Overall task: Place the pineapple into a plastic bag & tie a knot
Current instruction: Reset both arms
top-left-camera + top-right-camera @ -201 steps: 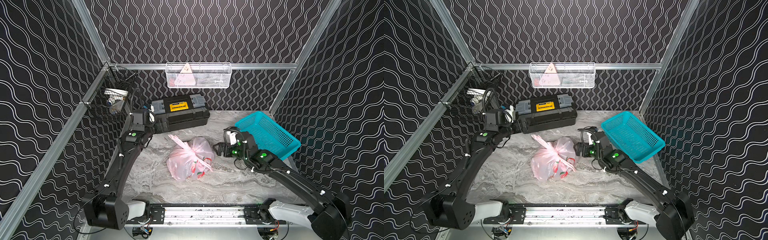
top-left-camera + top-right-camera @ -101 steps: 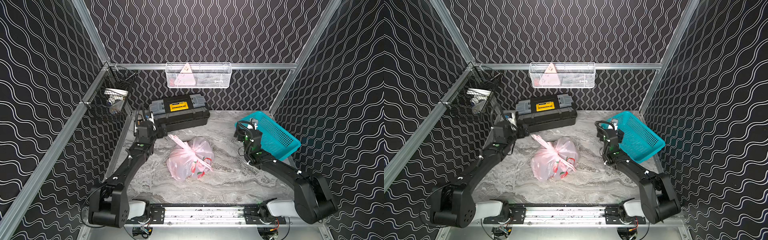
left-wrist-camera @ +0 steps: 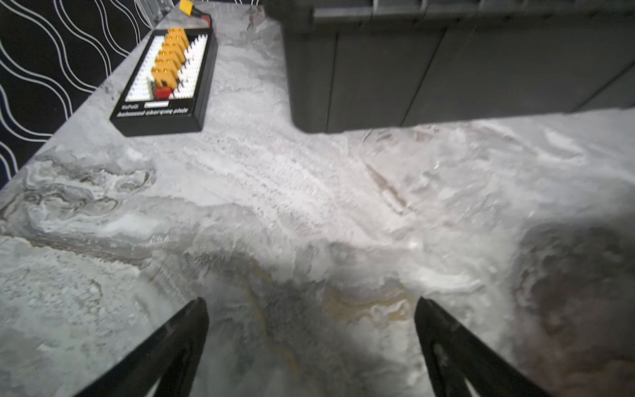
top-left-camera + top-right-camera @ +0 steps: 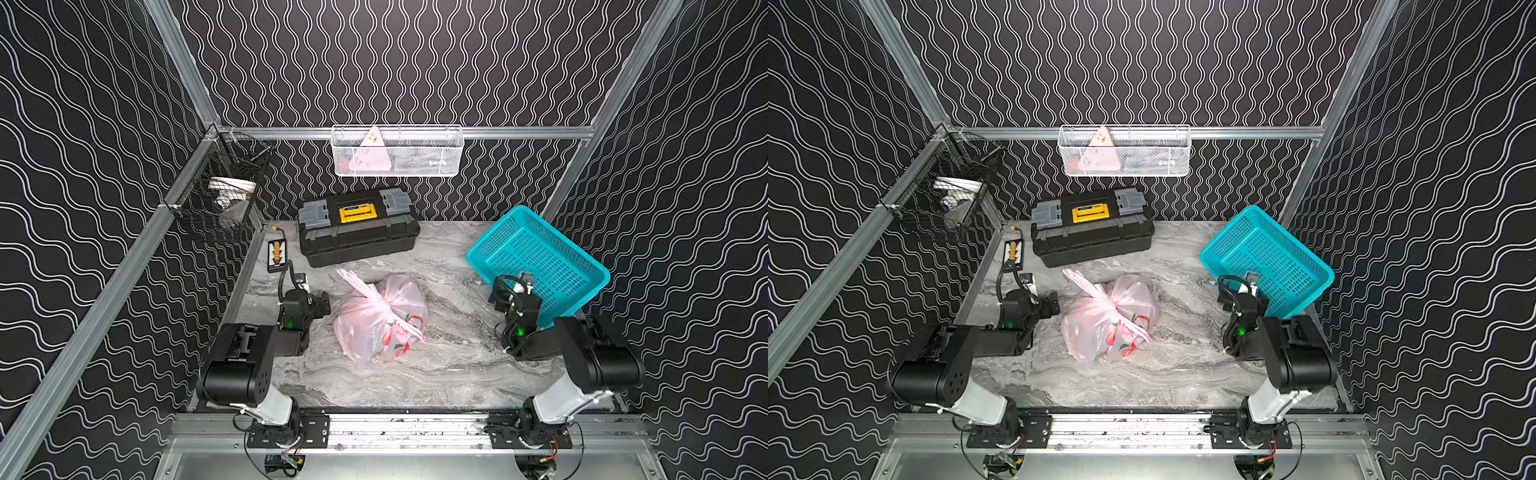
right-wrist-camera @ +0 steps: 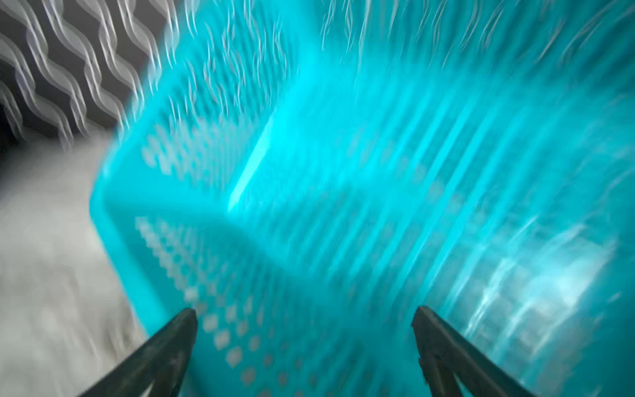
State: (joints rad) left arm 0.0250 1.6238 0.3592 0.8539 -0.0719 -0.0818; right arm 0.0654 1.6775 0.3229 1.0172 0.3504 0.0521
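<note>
At the centre of the table (image 4: 415,382), the plastic bag (image 4: 382,320) is lying full and closed. The knot (image 4: 371,292) is sitting on top of it, and one pink end is pointing toward the toolbox (image 4: 357,232). The pineapple cannot be made out through the film.

Both arms are folding back toward their bases; one second ago they were reaching out on either side of the bag. Nothing is being carried away, and the bag is lying where it lay then. This is indicating that the tying step is finished and the arms are returning to rest.

The left gripper (image 3: 309,306) is hanging spread and empty over bare table, facing the charging board (image 3: 165,79). In both top views it is near the bag's left side, not touching. The right gripper (image 5: 305,312) is also spread and empty, moving at the basket (image 4: 536,253), well apart from the bag; its wrist view is blurring.
</note>
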